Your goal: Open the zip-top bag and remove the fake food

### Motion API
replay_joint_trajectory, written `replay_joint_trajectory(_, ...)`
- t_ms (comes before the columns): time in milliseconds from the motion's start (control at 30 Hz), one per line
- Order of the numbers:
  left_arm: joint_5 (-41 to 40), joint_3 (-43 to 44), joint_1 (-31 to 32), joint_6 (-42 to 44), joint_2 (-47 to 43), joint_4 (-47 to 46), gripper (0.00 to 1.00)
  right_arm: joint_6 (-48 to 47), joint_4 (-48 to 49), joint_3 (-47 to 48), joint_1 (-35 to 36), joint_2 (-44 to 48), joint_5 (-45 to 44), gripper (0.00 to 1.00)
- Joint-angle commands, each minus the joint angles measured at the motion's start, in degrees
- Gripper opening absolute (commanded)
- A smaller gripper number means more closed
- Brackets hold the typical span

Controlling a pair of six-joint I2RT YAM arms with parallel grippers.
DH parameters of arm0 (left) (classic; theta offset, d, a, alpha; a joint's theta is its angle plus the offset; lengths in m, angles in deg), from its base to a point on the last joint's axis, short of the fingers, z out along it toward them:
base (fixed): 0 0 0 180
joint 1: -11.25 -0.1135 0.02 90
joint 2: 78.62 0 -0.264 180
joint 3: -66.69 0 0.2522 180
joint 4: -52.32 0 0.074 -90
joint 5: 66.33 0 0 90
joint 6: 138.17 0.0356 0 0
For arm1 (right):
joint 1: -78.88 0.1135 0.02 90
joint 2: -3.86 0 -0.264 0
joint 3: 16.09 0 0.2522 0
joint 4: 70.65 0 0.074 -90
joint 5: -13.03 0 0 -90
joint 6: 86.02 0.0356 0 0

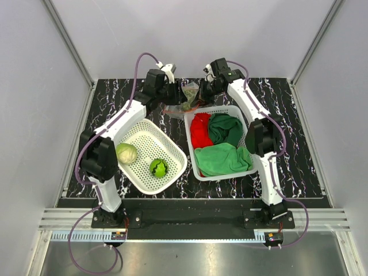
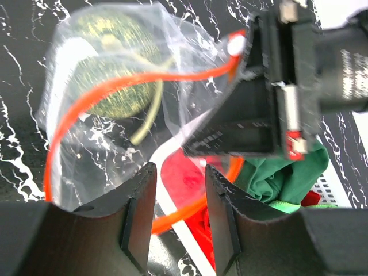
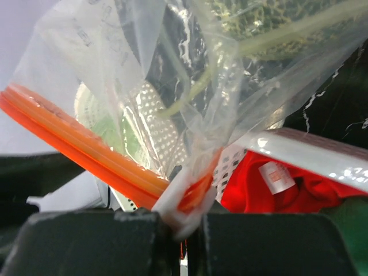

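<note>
The clear zip-top bag [image 1: 186, 96] hangs between my two grippers at the back of the table. Its red-orange zip strip [image 2: 86, 102] curves open in a loop. Inside it sits a speckled grey-green piece of fake food [image 2: 112, 86]. My right gripper [image 3: 187, 221] is shut on the white slider [image 3: 184, 201] at the end of the strip [image 3: 75, 138], and it shows in the left wrist view too [image 2: 241, 49]. My left gripper [image 2: 179, 169] stands open just above the bag's open mouth, with the strip crossing the gap between its fingers.
A white basket [image 1: 146, 141] at the left holds a pale cabbage ball [image 1: 126, 153] and a bright green ball [image 1: 158, 168]. A second white basket [image 1: 221, 108] at the right holds a red cloth [image 1: 200, 129] and green cloths [image 1: 224, 158]. Enclosure walls stand around the table.
</note>
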Motion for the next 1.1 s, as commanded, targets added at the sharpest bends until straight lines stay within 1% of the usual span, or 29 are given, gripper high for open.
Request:
replay_joint_trajectory(0,1.82,1.7,-0.41,-1.37,0.61,-2.1,0.42,-1.46,0.27,-1.83,0.63,7.15,3.6,0.0)
replay_joint_trajectory(100,2.0,4.33,-0.41,-3.13,3.95,-2.1,0.42,-1.02,0.62,-3.07,0.54,7.51,3.24,0.0)
replay_joint_trajectory(167,2.61,6.43,-0.41,-3.31,5.98,-1.92,0.44,-0.59,0.71,-3.07,0.54,7.59,3.07,0.0)
replay_joint_trajectory(300,3.32,10.75,-0.41,-2.44,10.47,1.06,0.53,-0.41,0.62,-2.28,0.63,7.51,3.07,0.0)
replay_joint_trajectory(433,4.11,12.86,-0.41,-3.14,13.28,2.21,0.58,-0.41,0.62,-2.45,0.54,7.86,2.72,0.0)
replay_joint_trajectory(533,4.54,13.83,-0.41,-3.67,14.86,2.56,0.58,-0.49,0.53,-3.42,0.54,8.12,2.28,0.0)
replay_joint_trajectory(667,7.35,15.23,-0.23,-3.84,16.88,2.74,0.52,-0.49,0.71,-3.68,0.45,8.3,1.22,0.0)
replay_joint_trajectory(733,10.08,16.02,-0.23,-4.28,17.41,2.65,0.48,-0.41,0.71,-3.42,0.37,8.3,0.96,0.0)
replay_joint_trajectory(800,11.05,16.2,-0.23,-4.72,17.51,2.56,0.35,-0.14,0.62,-3.51,0.19,8.3,0.52,0.0)
replay_joint_trajectory(833,10.7,16.29,-0.23,-4.81,17.42,2.39,0.26,-0.23,0.62,-3.68,0.1,8.39,0.26,0.0)
replay_joint_trajectory(867,9.66,16.38,-0.32,-4.63,17.07,2.3,0.08,-0.23,0.53,-3.68,0.01,8.56,-0.44,0.0)
replay_joint_trajectory(900,9.21,16.55,-0.32,-4.46,16.46,2.3,0.02,-0.4,0.36,-3.95,0.01,8.65,-1.06,0.0)
replay_joint_trajectory(933,8.86,16.9,-0.41,-4.02,16.1,2.3,0.0,-0.58,0.44,-4.38,-0.33,8.91,-1.67,0.0)
replay_joint_trajectory(1033,9.55,20.76,-0.67,-3.75,15.13,2.82,0.0,-1.72,0.18,-4.83,-0.51,9.35,-3.43,0.0)
replay_joint_trajectory(1067,9.65,23.21,-0.76,-3.84,15.04,3.95,0.0,-1.81,-0.08,-4.74,-0.51,9.27,-4.57,0.0)
